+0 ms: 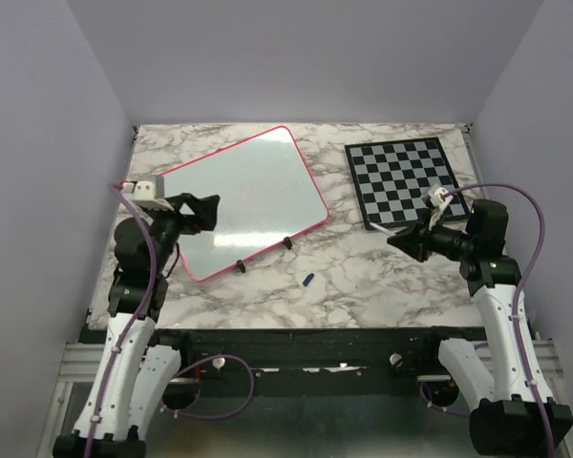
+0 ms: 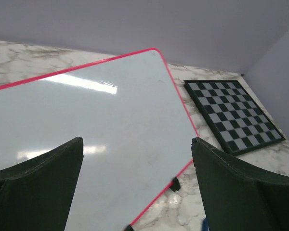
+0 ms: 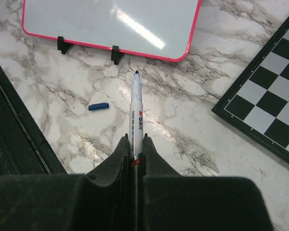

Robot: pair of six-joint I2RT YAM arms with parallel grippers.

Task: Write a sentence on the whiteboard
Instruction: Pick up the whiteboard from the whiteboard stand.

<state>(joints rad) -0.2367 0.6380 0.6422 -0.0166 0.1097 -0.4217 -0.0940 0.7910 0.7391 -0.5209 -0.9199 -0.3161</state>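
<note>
The whiteboard (image 1: pixel 244 196) lies flat at the back left of the marble table, with a pink-red rim and small black clips (image 1: pixel 241 266) on its near edge. Its surface is blank; no sentence shows on it. It also shows in the left wrist view (image 2: pixel 101 125) and the right wrist view (image 3: pixel 111 19). My left gripper (image 1: pixel 210 212) is open and empty above the board's near left part (image 2: pixel 137 140). My right gripper (image 1: pixel 398 240) is shut on a white marker (image 3: pixel 136 110). The marker's uncapped blue tip (image 3: pixel 136 72) points towards the board's near edge, above the table.
A grey-and-black chessboard (image 1: pixel 406 181) lies at the back right, just behind my right gripper; it also shows in the right wrist view (image 3: pixel 265 106). A small blue marker cap (image 1: pixel 307 280) (image 3: pixel 98 106) lies on the marble in front of the whiteboard. Walls enclose the table.
</note>
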